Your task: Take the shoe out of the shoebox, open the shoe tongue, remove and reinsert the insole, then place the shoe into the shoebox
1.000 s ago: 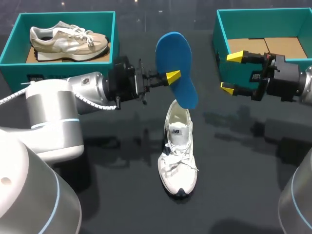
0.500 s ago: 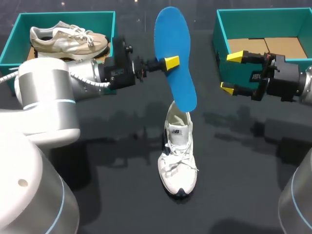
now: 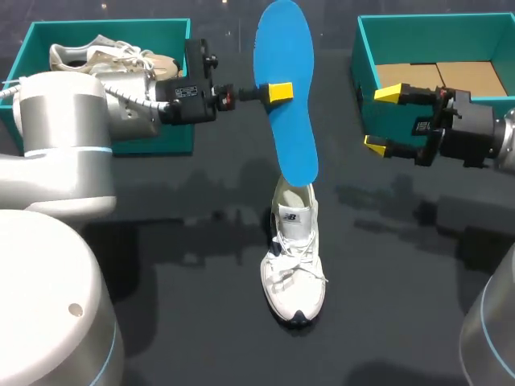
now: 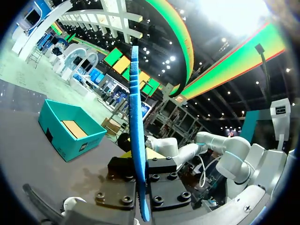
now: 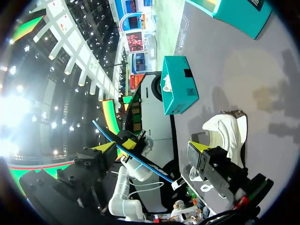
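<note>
Left gripper (image 3: 278,92) clamps insole (image 3: 291,141), which hides its far finger.

The dark glossy bench (image 3: 201,281) carries a white shoe (image 3: 294,265) near its middle, toe toward the near edge. The left shoebox (image 3: 113,22) and right shoebox (image 3: 364,68), both teal, stand at its far side, well apart.

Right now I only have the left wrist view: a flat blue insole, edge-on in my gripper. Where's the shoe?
Observer: The white lace-up sneaker stands on the table below the blue insole, toe toward the robot.
Operator: Insole clear of it?
Observer: Cannot tell. In the head view its lower tip overlaps the heel opening.
Operator: Right arm?
Observer: The right gripper is open and empty, hovering in front of the teal shoebox with the cardboard floor.
</note>
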`<action>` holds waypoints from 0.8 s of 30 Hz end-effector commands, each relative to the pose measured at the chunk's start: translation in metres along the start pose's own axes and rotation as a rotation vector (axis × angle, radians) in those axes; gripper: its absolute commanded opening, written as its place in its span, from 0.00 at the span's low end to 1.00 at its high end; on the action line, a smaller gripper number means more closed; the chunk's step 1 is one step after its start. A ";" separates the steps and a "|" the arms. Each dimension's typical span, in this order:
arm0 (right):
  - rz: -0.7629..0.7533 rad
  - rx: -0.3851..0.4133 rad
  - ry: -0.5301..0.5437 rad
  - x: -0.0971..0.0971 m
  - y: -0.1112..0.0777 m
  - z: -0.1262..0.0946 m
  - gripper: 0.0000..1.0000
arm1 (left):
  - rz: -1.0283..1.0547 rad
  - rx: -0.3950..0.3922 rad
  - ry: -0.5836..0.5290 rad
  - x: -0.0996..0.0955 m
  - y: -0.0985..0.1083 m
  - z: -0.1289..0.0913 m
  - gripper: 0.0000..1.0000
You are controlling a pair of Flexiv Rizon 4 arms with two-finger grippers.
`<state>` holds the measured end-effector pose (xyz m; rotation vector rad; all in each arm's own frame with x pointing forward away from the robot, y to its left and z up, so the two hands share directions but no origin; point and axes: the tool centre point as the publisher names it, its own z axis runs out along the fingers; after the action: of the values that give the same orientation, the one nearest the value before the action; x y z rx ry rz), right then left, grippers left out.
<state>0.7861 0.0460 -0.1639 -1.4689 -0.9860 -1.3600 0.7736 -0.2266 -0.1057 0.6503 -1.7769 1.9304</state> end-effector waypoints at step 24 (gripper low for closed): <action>0.000 0.000 -0.001 0.000 -0.001 0.000 1.00 | -1.043 0.006 -0.077 -0.022 0.029 -0.003 0.00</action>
<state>0.7861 0.0459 -0.1639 -1.4690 -0.9857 -1.3597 0.7748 -0.2235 -0.1443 1.1671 -1.1993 1.3747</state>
